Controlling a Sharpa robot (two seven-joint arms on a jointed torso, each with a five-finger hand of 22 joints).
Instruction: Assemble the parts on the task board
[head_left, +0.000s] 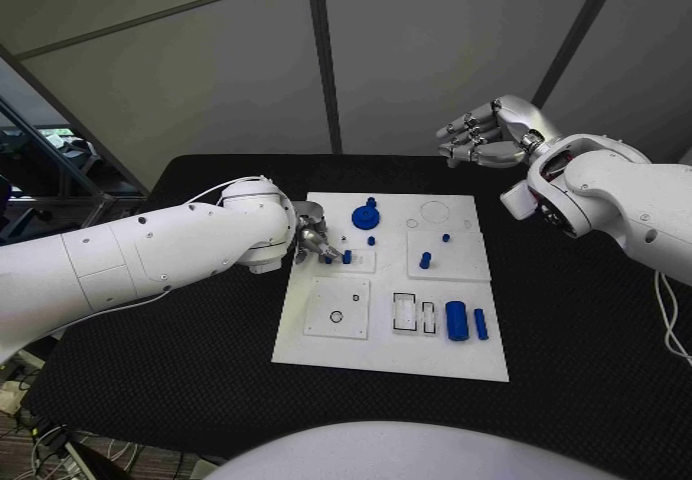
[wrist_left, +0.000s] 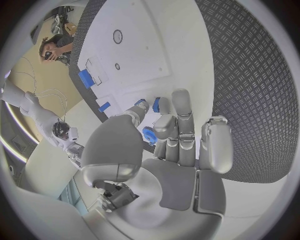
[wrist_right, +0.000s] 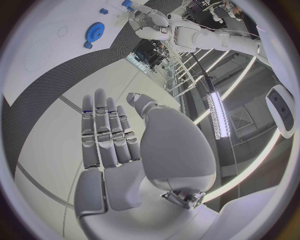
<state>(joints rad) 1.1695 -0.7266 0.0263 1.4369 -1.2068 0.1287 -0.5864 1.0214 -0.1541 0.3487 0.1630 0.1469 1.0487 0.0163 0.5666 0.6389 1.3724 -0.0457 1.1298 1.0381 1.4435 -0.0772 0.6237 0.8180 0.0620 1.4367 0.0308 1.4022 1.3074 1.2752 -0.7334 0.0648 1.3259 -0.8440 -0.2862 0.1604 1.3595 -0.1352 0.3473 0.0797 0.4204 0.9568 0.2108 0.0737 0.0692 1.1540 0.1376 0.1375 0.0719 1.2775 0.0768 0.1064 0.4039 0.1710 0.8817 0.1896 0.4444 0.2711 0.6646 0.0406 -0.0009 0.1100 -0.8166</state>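
On the white board's (head_left: 389, 360) upper left square, the left hand (head_left: 317, 243) hovers with its fingers opening and empty above the small blue pegs, seemingly having just let go of one. Just beyond stands a blue gear (head_left: 366, 215), with two more pegs (head_left: 426, 260) on the neighbouring square and two blue cylinders (head_left: 457, 320) lying in the lower right, likely waiting their turn. The right hand (head_left: 488, 130) is lifted well clear past the black surface's (head_left: 577, 340) far edge, fingers loosely spread and empty, probably to leave room.
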